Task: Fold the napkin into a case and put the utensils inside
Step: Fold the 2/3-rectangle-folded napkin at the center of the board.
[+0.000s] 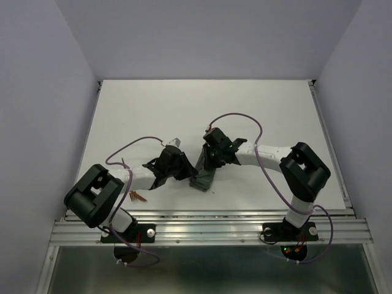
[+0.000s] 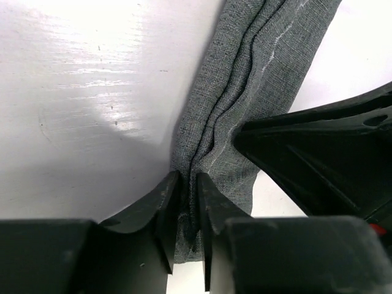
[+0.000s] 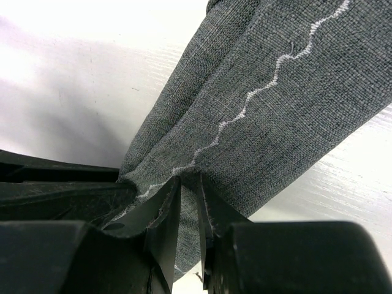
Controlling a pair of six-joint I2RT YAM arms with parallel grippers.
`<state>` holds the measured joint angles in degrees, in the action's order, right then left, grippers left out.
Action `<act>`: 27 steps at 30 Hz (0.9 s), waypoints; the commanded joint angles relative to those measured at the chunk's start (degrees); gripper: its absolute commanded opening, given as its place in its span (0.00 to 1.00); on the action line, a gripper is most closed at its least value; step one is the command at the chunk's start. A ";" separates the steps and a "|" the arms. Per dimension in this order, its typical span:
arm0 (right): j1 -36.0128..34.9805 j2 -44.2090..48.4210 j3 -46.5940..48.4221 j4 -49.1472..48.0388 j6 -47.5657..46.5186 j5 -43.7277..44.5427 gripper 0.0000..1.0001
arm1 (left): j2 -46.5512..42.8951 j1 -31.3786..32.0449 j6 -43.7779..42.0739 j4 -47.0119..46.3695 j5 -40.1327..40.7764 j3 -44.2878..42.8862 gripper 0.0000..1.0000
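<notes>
The grey-green napkin (image 1: pixel 204 176) lies on the table in long folds under my two grippers near the table's middle front. My left gripper (image 1: pixel 181 166) is shut on one end of the napkin (image 2: pixel 245 86), its fingers (image 2: pixel 160 202) pinching the layered edge. My right gripper (image 1: pixel 208 160) is shut on the napkin (image 3: pixel 275 104) as well, close beside the left one; a white zigzag stitch runs along the cloth there. Copper-brown utensils (image 1: pixel 137 196) lie on the table by the left arm's base, partly hidden by the arm.
The white table (image 1: pixel 202 110) has white walls on three sides. Purple cables (image 1: pixel 236 116) loop over both arms. A metal rail (image 1: pixel 208 229) runs along the near edge. The right gripper's black body (image 2: pixel 324 159) fills the right of the left wrist view.
</notes>
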<state>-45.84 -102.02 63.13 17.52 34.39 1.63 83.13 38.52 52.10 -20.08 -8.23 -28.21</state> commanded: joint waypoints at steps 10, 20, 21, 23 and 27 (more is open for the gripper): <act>-0.39 6.73 -0.82 -1.35 3.04 7.13 0.25 | -2.01 0.24 0.99 -2.60 -3.55 1.92 0.00; 7.52 11.15 -3.46 3.13 5.25 11.56 0.30 | -4.03 0.41 2.04 -2.69 -3.38 3.95 0.01; 8.13 10.44 -3.46 3.57 5.16 11.03 0.30 | -4.64 0.76 2.91 -2.60 -2.85 4.38 0.01; 9.45 8.42 -3.37 3.66 4.72 9.62 0.30 | -5.26 1.20 3.54 -2.43 -2.41 4.74 0.02; 10.69 5.00 -1.97 3.66 4.28 9.18 0.30 | -5.79 2.34 4.42 -2.07 -1.97 5.00 0.02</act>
<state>-35.62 -94.96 60.58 19.77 39.00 11.44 79.24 39.77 55.33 -21.87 -10.81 -23.88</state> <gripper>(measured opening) 0.298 0.110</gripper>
